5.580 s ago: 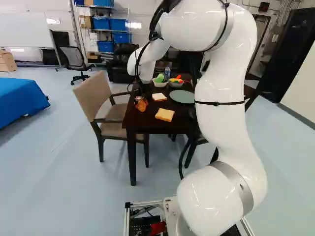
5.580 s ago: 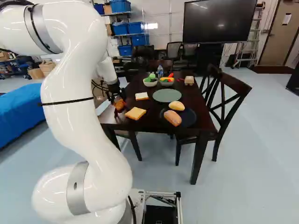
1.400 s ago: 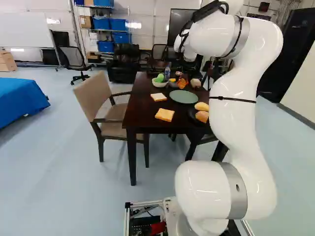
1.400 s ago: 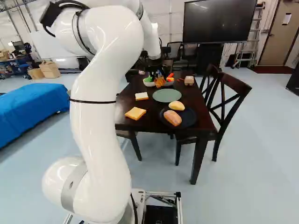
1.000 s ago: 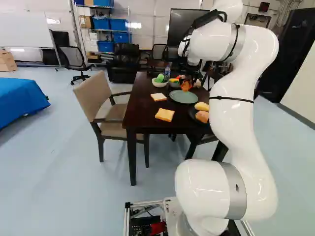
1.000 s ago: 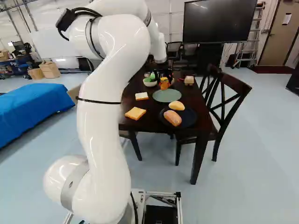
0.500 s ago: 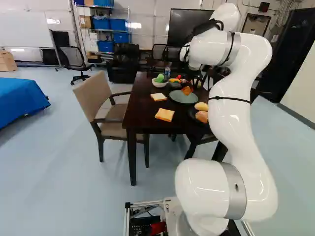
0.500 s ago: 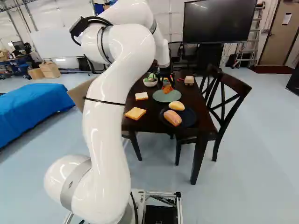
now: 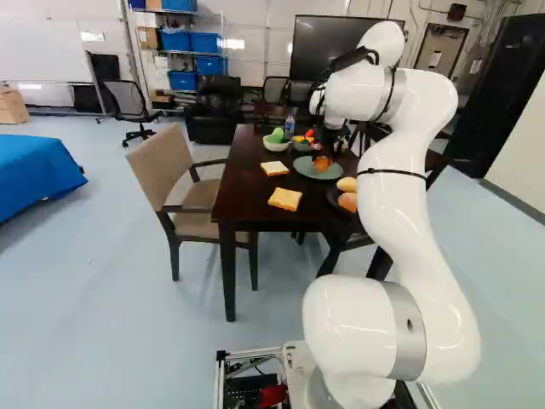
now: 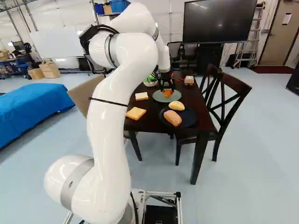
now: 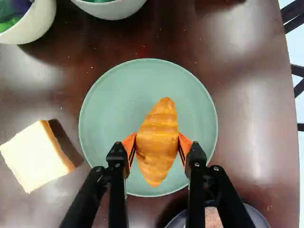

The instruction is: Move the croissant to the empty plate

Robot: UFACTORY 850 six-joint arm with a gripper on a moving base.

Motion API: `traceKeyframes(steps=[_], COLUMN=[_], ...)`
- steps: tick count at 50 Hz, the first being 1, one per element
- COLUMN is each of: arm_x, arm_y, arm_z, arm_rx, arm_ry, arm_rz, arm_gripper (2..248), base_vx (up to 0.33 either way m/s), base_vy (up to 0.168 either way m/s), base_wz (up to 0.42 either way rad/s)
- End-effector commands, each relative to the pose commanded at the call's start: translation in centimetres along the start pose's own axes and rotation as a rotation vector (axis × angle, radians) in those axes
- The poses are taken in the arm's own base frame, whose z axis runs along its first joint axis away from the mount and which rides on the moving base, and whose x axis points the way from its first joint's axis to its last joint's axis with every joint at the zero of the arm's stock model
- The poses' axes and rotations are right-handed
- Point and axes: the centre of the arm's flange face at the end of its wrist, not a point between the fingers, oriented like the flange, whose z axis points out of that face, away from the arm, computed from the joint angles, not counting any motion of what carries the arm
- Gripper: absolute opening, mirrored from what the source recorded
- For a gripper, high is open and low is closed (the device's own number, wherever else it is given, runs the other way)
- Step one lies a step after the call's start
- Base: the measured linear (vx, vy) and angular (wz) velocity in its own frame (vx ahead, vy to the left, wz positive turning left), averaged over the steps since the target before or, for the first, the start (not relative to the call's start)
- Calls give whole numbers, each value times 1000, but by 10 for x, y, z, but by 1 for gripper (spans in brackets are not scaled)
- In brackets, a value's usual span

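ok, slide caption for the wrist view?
Gripper shut on the croissant over the green plate, bread beside the plate.

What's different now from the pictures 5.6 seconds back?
The croissant has travelled with the arm from the table edge by the beige chair, past the bowls, to the green plate. The gripper is shut on it; whether it touches the plate, I can't tell. Bread slices, bowls, dark plate, its two rolls and the base stayed put.
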Motion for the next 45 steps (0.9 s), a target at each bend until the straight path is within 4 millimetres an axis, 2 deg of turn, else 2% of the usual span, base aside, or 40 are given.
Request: traceKeyframes(steps=[19,20,25,26,30,31,35,36,45], arm_x=[0,0,0,0,0,0,0,0,0], arm_y=[0,0,0,0,0,0,0,0,0], arm_z=[4,4,4,4,4,4,4,4,2], arm_rx=[0,0,0,0,0,0,0,0,0], arm_ry=[-5,-5,-5,-5,-5,-5,-5,-5,-2], arm_rz=[0,0,0,0,0,0,0,0,0], arm_gripper=[133,158,158,190,190,224,224,247,247], base_vx=[0,0,0,0,0,0,0,0,0], base_vy=[0,0,0,0,0,0,0,0,0], base_wz=[0,0,0,0,0,0,0,0,0])
